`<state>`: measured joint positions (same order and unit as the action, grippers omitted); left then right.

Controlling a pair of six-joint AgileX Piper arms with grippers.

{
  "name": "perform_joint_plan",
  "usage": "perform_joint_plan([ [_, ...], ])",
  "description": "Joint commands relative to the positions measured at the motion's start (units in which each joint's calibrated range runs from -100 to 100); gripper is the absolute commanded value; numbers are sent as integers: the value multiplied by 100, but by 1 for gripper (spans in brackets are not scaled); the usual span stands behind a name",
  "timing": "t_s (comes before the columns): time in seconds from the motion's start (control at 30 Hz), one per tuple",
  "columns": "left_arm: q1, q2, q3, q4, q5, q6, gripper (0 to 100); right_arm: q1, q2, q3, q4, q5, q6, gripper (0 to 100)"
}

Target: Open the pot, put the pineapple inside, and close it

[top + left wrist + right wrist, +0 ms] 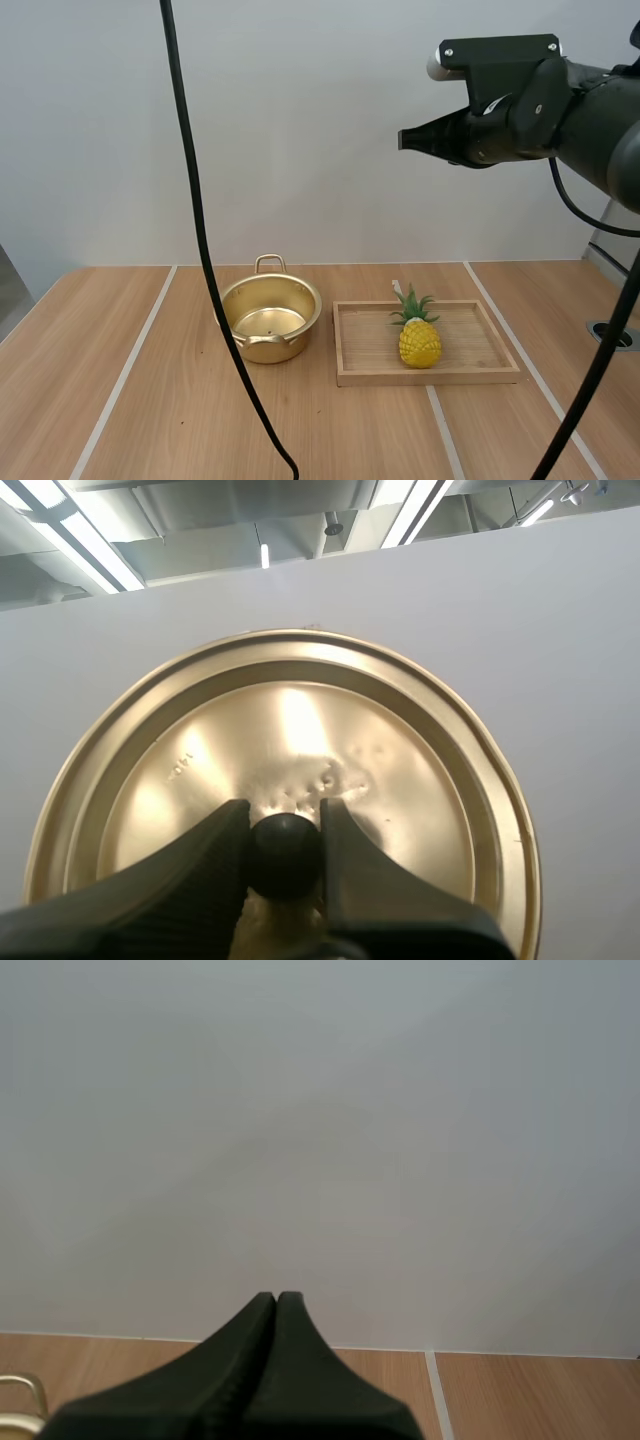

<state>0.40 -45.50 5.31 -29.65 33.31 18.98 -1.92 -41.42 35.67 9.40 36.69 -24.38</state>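
On the table (120,400), brass pot (270,320) sits beside wooden tray (430,378) holding pineapple (419,338); left gripper (285,830) pinches knob (285,858) of round lid (290,730); right gripper (402,139) closed, aloft.

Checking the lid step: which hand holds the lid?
The left hand: its fingers pinch the lid's black knob. The right hand is shut on nothing, up above the table.

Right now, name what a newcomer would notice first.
The golden lid is pinched by its black knob in the left gripper. On the table, the open pot stands beside a wooden tray holding the pineapple. The right gripper hangs shut high over the table.
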Motion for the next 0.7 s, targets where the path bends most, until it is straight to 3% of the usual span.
perform_joint_plan([
  [0.0,-5,-47,-66,-12,-193,-17,0,-5,178,13,16,-70,-369,5],
  [0.1,-5,-47,-66,-12,-193,-17,0,-5,192,13,50,-164,-360,45],
  [0.17,-5,-47,-66,-12,-193,-17,0,-5,192,13,217,-366,-360,88],
  [0.2,-5,-47,-66,-12,-193,-17,0,-5,192,13,230,-403,-360,100],
  [0.67,-5,-47,-66,-12,-193,-17,0,-5,101,13,54,-145,-370,100],
])
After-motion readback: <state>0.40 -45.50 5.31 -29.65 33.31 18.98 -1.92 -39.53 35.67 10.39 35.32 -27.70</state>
